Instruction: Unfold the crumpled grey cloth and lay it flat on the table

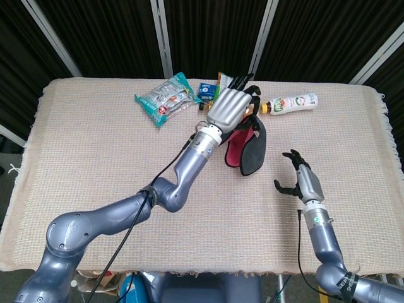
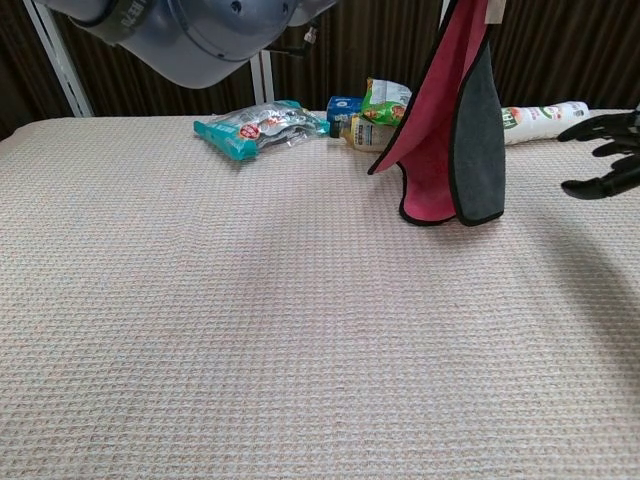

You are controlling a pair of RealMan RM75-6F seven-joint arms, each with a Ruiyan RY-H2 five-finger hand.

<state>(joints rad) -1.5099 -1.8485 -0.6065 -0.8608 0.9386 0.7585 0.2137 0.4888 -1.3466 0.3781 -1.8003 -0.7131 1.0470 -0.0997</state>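
Two metal hands work above the table: left hand (image 1: pixel 230 108) grips a hanging grey-and-crimson cloth (image 1: pixel 248 146), right hand (image 1: pixel 303 183) spread empty.

Left hand (image 1: pixel 230 108) raised, fingers closed; right hand (image 1: pixel 302 182) hovers, fingers spread.

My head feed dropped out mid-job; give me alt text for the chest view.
A grey-and-red cloth hangs from above, clear of the cream woven table. The right hand, fingers spread and holding nothing, reaches in beside it; snack packets and a bottle lie behind.
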